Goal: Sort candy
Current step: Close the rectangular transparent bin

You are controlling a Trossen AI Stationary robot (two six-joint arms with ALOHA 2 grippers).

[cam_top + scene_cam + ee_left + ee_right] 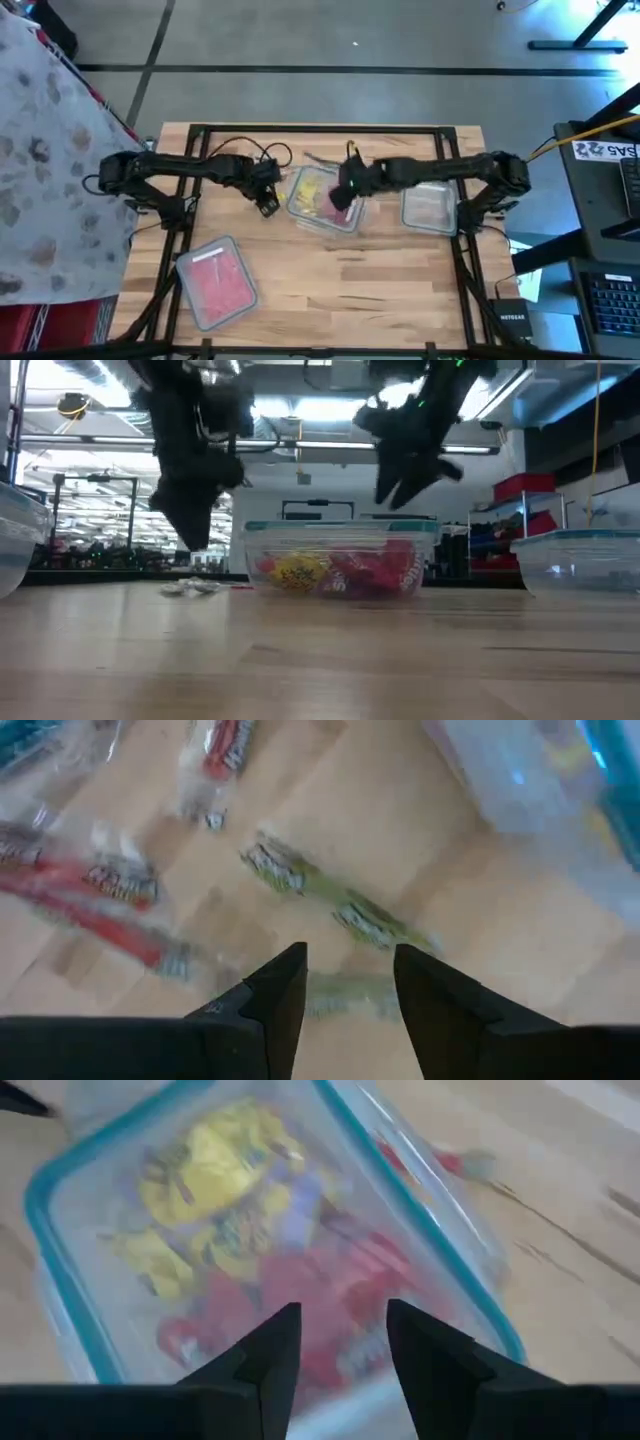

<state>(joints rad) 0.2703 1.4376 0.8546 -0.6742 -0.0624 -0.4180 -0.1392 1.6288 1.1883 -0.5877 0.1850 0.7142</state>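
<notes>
The wooden table (320,660) is filling the lower half of the low view, nearest the camera. Beyond it, at the centre of that frame, the candy (335,572) is lying heaped in the middle container (340,558), yellow pieces to the left and red ones to the right. In the high view the same candy (322,195) is sitting in the teal-rimmed middle container (322,200) at the frame's centre; in the right wrist view it is showing as yellow and red wrappers (270,1250). A few loose pieces (190,588) are lying on the wood left of the container in the low view, and the left wrist view is showing red and clear wrappers (95,885) scattered on the boards.

The right gripper (343,194) is hovering over the middle container, its fingers (262,1355) standing apart with nothing between them. The left gripper (267,203) is hanging just left of that container, fingers (272,990) also parted and empty above the loose pieces.

A container of red candy (215,282) is sitting at lower left in the high view, and another container (430,208) at right of centre.
</notes>
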